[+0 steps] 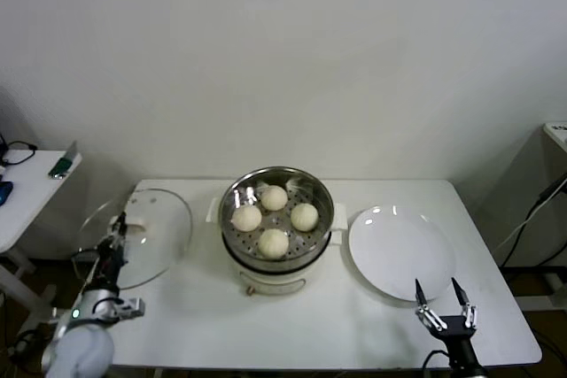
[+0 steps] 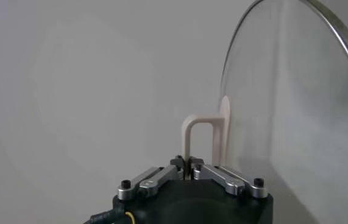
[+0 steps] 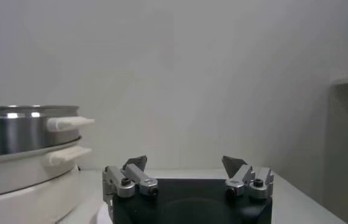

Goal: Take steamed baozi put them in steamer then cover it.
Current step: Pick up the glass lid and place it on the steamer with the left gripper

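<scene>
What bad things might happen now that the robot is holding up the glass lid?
The left claw pinches only the thin handle of the cover, which is tilted up off the table; it might slip or swing and bang down. All four baozi already sit in the steamer, so a crooked landing could catch the rim or squash one. The right claw waits open near the white plate.

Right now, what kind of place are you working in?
Probably a test room staged as a kitchen, not a real one: a plain white table against a bare wall, holding only the steamer with its buns, a glass lid and a white plate.
</scene>
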Tool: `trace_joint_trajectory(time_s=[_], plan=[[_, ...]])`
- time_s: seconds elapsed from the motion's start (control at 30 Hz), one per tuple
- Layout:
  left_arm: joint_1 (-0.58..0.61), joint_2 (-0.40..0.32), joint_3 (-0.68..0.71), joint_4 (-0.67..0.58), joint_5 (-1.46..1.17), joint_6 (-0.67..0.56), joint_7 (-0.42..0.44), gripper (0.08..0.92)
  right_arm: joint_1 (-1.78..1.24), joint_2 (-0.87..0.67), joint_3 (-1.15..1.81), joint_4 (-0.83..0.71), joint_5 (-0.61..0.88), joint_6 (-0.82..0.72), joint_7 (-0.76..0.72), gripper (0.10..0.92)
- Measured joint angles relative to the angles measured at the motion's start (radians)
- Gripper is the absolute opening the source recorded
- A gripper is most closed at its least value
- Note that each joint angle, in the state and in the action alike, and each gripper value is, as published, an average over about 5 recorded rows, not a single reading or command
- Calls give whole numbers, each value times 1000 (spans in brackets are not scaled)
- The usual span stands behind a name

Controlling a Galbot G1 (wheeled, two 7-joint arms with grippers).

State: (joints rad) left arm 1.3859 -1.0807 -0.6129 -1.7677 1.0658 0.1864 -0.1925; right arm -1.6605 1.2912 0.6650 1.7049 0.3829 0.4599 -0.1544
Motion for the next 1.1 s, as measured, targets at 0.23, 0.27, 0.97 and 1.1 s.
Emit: trace_joint_trajectory(time_s=[0.23,0.27,0.97,1.1], plan=[[-49,47,69,-173,-61,193,116,134,8,8,-6,-12,-42,-9,19,823],[-59,48,86,-195,-64,221,132,134,10,9,-7,-13,-47,-10,20,823],[-320,-156,574,-290,228,541,408,134,60,19,-26,-46,-84,2,44,823],[-352,-214,638,-255,289,551,426,134,65,17,-23,-52,-81,7,47,823]])
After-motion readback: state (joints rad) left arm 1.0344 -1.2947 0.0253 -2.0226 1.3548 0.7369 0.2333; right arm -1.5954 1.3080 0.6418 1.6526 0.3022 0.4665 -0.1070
